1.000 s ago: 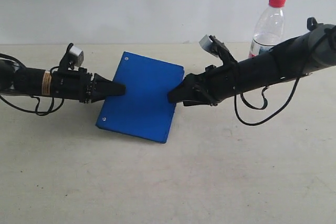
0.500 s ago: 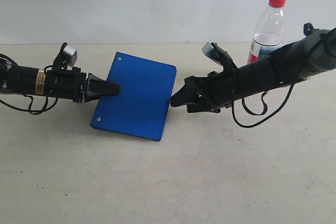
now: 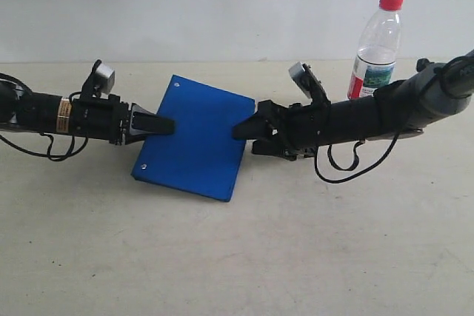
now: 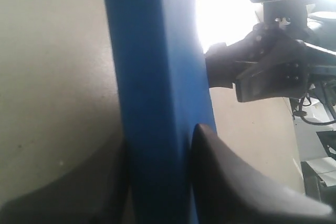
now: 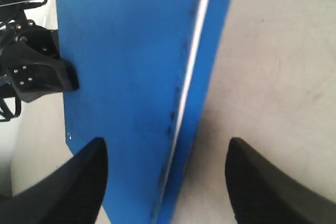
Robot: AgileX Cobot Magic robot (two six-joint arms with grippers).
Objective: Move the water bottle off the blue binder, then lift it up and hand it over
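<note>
The blue binder (image 3: 196, 138) lies mid-table, and its thin edge (image 4: 157, 77) runs between my left gripper's fingers. My left gripper (image 3: 159, 125) (image 4: 160, 140) is shut on the binder's left edge. My right gripper (image 3: 248, 132) (image 5: 165, 145) is open at the binder's right edge (image 5: 121, 51), one finger (image 5: 89, 177) over the cover and the other finger (image 5: 252, 177) over bare table. The water bottle (image 3: 378, 42), clear with a red cap, stands upright on the table at the back right, off the binder and behind my right arm.
The beige tabletop (image 3: 244, 249) spreads in front of both arms. A pale wall (image 3: 222, 5) closes off the back. A black cable (image 3: 348, 168) loops below my right arm, and cables (image 3: 44, 149) hang by my left arm.
The binder, held by my left gripper, shifted left and then back right. My right gripper stayed open and now straddles the binder's right edge; my right arm dropped lower. The bottle stayed put.
</note>
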